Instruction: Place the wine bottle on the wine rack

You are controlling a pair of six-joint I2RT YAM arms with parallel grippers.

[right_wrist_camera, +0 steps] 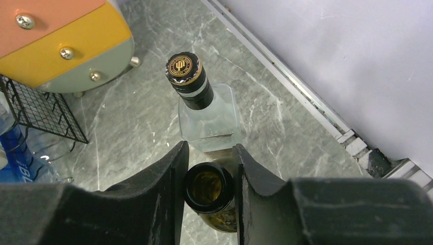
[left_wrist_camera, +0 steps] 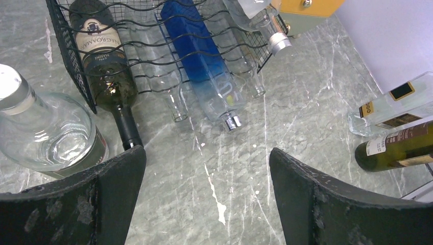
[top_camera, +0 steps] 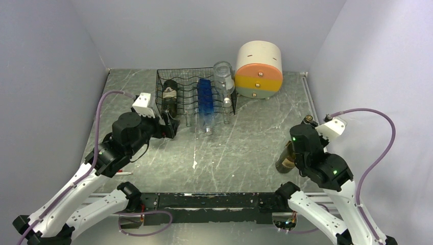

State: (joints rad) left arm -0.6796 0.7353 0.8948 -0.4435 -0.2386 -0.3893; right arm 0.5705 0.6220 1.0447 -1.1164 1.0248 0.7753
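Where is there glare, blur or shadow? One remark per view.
Top view: even light, faint shadows on the table. Left wrist view: the clear bottle has its top washed out white. Right wrist view: the fingers look soft; the wine bottle between them and the capped bottle are sharp.

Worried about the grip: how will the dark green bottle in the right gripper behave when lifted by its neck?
Probably slippery: the right gripper pinches only the smooth glass neck of the dark green bottle. The long body may swing about that grip. The mouth is open, so it is perhaps empty and fairly light.
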